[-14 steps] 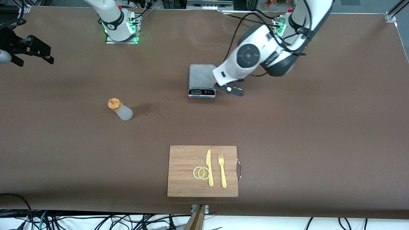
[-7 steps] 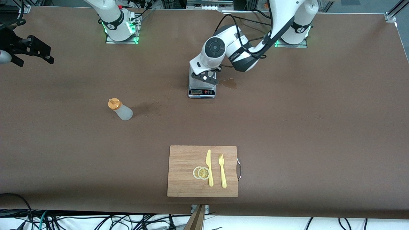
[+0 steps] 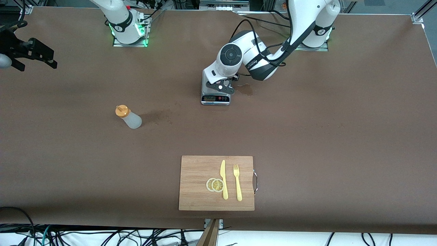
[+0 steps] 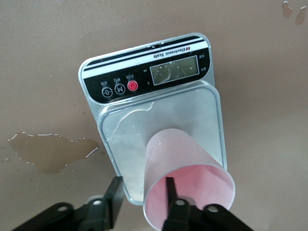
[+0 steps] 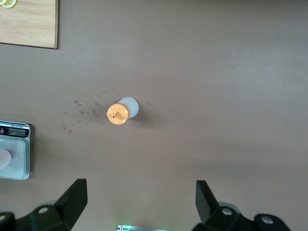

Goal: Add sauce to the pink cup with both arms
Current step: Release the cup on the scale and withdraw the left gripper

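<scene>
The pink cup (image 4: 178, 159) stands upright on the scale's steel plate (image 4: 207, 115). My left gripper (image 4: 141, 192) is open at the cup's rim, one finger (image 4: 169, 190) inside the cup and the other (image 4: 114, 192) outside it, with a gap to the wall. In the front view the left gripper (image 3: 222, 86) is over the scale (image 3: 215, 99) and the arm hides the cup. The sauce bottle (image 3: 128, 117) stands alone toward the right arm's end, nearer to the front camera than the scale, and shows in the right wrist view (image 5: 122, 111). My right gripper (image 3: 36, 63) is open and empty, waiting high over the table's edge.
A puddle (image 3: 245, 89) lies on the table beside the scale, and water wets the scale plate. A wooden cutting board (image 3: 194, 184) with a yellow knife (image 3: 223, 179), a yellow fork (image 3: 237, 181) and lemon slices (image 3: 215, 185) lies near the front edge.
My left arm swung from beside the scale to over it, then shifted slightly over its front part. The puddle beside the scale came into view. The right arm and bottle have not moved.
</scene>
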